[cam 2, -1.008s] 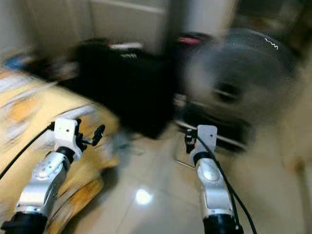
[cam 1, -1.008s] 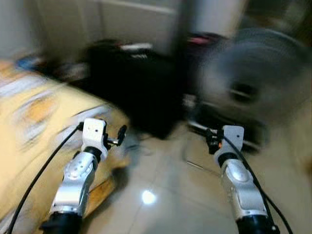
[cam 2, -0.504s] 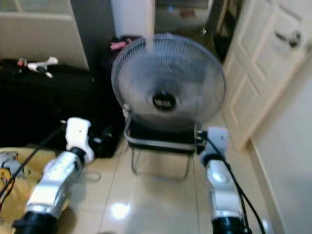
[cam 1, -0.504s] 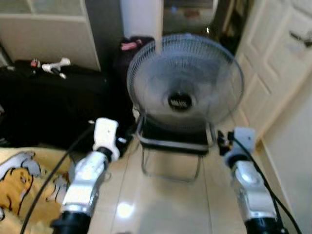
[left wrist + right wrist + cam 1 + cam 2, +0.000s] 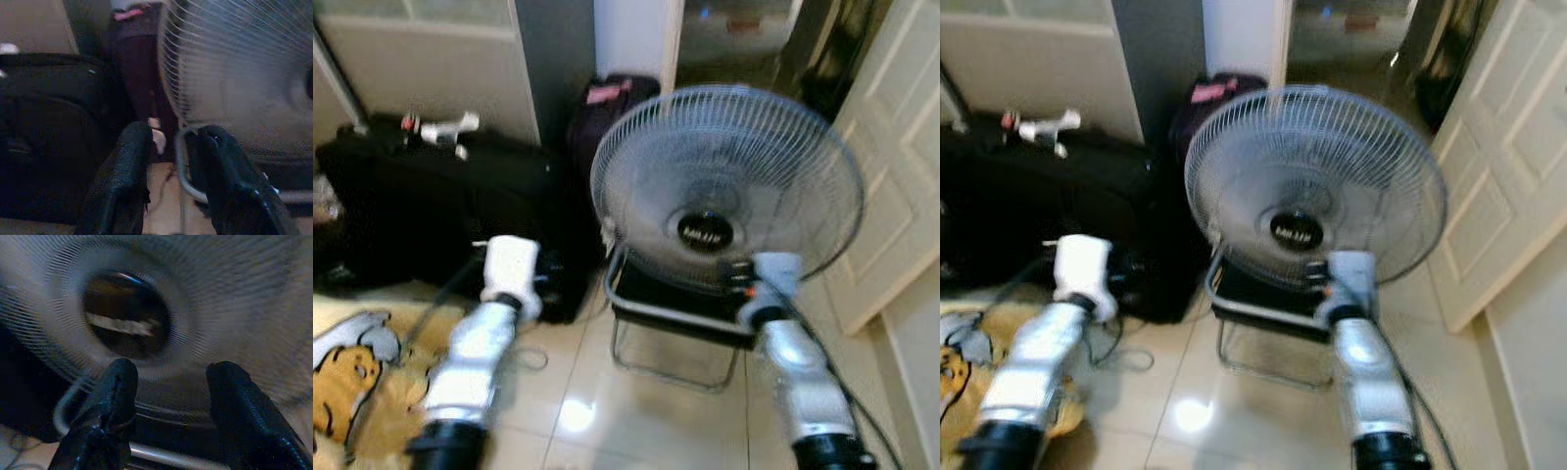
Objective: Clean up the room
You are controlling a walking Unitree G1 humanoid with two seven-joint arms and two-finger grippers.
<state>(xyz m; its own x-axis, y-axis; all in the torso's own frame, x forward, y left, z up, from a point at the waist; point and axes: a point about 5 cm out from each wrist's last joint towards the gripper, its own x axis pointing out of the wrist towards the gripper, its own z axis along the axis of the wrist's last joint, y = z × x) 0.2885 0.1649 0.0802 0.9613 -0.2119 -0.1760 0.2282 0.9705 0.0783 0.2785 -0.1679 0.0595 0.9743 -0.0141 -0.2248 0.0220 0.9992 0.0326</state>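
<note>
Grey wire mesh forms the round guard of a floor fan point(image 5: 726, 191), which is seen standing on a bent metal tube frame point(image 5: 674, 338) upon glossy pale floor tiles point(image 5: 636, 411); a black oval hub with a pale label is noted at its centre. The fan is tilted slightly upward and stands directly ahead of both arms.

A large black soft-sided suitcase point(image 5: 435, 211) is recorded to the fan's left, against a cream panelled cabinet point(image 5: 431, 59); a small white object with a red end point(image 5: 438, 129) lies on top of it. A dark bag with a pink top point(image 5: 607, 103) is seen behind, between case and fan. Contents of case and bag cannot be told. A yellow blanket printed with a cartoon bear point(image 5: 347, 377) occupies the lower left. A cream panelled door point(image 5: 901, 186) is noted on the right.

The left gripper point(image 5: 168, 147) is held apart, nothing grasped, near the fan's left edge and frame tube. The right gripper point(image 5: 171, 377) is likewise spread, nothing between its black textured fingers point(image 5: 117, 391), just before the guard below the hub; contact cannot be told.
</note>
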